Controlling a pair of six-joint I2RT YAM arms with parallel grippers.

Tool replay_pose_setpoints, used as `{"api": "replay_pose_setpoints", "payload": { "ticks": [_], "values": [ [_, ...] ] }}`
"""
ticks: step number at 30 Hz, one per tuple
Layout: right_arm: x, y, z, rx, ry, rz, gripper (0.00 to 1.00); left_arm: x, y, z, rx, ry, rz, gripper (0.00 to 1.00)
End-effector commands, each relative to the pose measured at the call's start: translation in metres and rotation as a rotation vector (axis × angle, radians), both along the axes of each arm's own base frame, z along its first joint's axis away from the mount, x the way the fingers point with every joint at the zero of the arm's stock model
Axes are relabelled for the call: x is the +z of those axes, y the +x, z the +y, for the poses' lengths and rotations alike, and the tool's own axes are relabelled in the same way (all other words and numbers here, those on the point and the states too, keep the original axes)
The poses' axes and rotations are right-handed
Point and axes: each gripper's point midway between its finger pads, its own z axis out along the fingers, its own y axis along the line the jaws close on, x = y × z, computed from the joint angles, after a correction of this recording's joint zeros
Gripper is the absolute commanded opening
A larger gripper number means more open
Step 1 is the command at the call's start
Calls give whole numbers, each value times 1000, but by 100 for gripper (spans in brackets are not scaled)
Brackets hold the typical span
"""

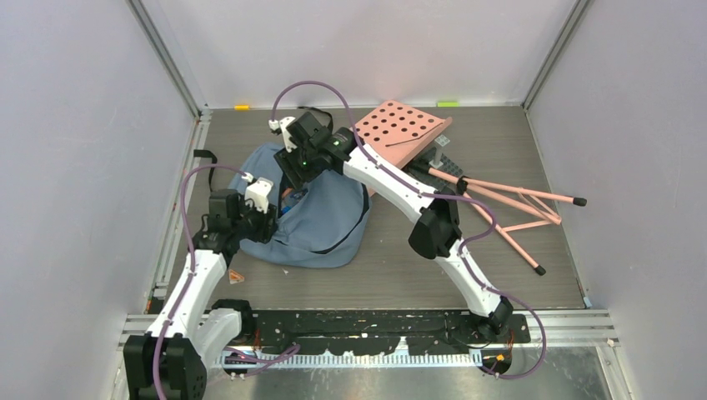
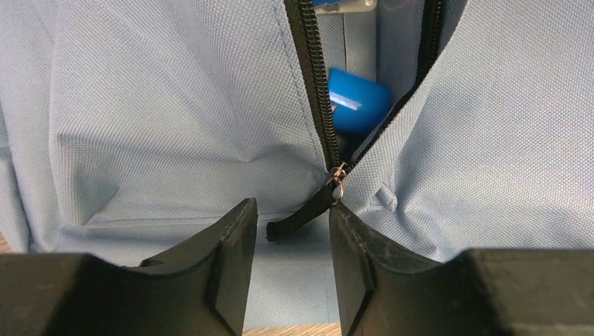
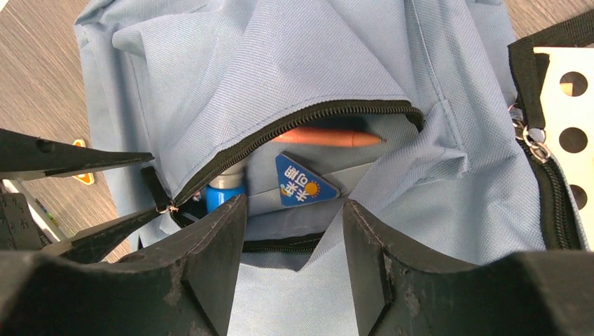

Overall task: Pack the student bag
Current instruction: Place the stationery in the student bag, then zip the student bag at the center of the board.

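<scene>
The student bag (image 1: 329,225), dusty-blue fabric, lies left of the table's centre with its zipped pocket partly open. In the right wrist view the opening of the bag (image 3: 294,77) shows an orange pen (image 3: 329,136), a blue triangular card (image 3: 305,183) and a blue bottle (image 3: 224,194). My left gripper (image 2: 293,210) is open, its fingers either side of the black zipper pull tab (image 2: 301,215) at the closed end of the zipper, and the bottle (image 2: 358,105) shows beyond. My right gripper (image 3: 291,210) is open just above the bag's fabric below the opening, holding nothing.
A pink perforated board (image 1: 400,129) on a pink folding stand (image 1: 517,204) lies behind and right of the bag. A small orange triangle (image 1: 237,277) lies on the wood table by the left arm. Grey walls enclose the table.
</scene>
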Motion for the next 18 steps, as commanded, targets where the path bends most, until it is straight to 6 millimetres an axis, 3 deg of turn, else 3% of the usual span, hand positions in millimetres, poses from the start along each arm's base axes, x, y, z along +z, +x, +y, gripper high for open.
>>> {"api": "replay_pose_setpoints", "payload": {
  "ticks": [1, 8, 11, 13, 15, 18],
  "values": [
    [71, -2, -6, -2, 119, -98, 59, 3, 8, -11, -60, -36, -38, 43],
    [81, -7, -20, -18, 104, -114, 59, -2, 11, -19, -95, -61, -2, 37],
    [84, -11, -24, -22, 104, -109, 59, -2, 13, -25, -119, -89, 12, 24],
    [82, -13, -26, -26, 100, -98, 59, -1, 13, -28, -128, -101, 29, 2],
    [75, -17, -29, -29, 88, -79, 52, 4, 14, -27, -121, -100, 34, 0],
    [66, -20, -32, -56, 91, -49, 50, 15, 17, -22, -94, -82, 10, 0]
  ]
}}
